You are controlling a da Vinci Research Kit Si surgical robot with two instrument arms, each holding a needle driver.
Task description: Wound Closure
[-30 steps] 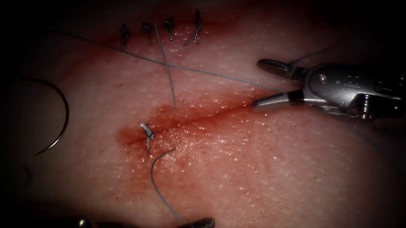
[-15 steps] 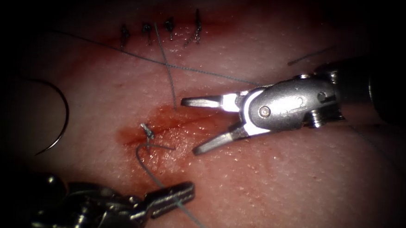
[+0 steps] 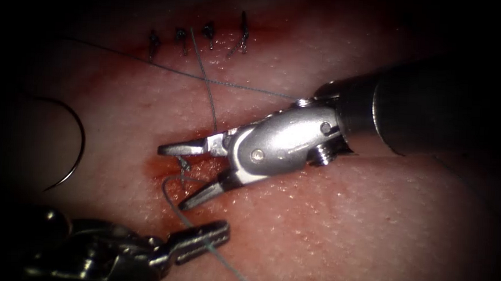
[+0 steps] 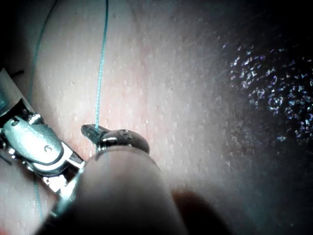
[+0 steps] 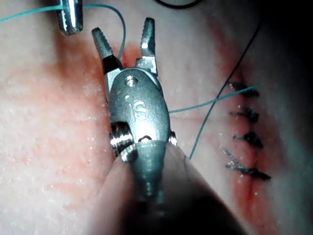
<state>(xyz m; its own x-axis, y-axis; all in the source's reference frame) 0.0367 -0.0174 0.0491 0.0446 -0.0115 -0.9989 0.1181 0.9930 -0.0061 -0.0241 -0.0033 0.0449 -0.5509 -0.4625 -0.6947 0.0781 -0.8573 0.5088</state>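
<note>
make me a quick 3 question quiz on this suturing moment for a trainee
1. True or false: the right tool has its jaws open around the knot.
2. What does the left tool hold? A) needle B) thread C) tissue
3. Fill in: the needle lies free on the tissue, to the ____ of the cut.

Key
1. True; they straddle it.
2. B; its shut jaws grip the thread.
3. Left; neither tool holds it, and it is not in the tissue.
</note>
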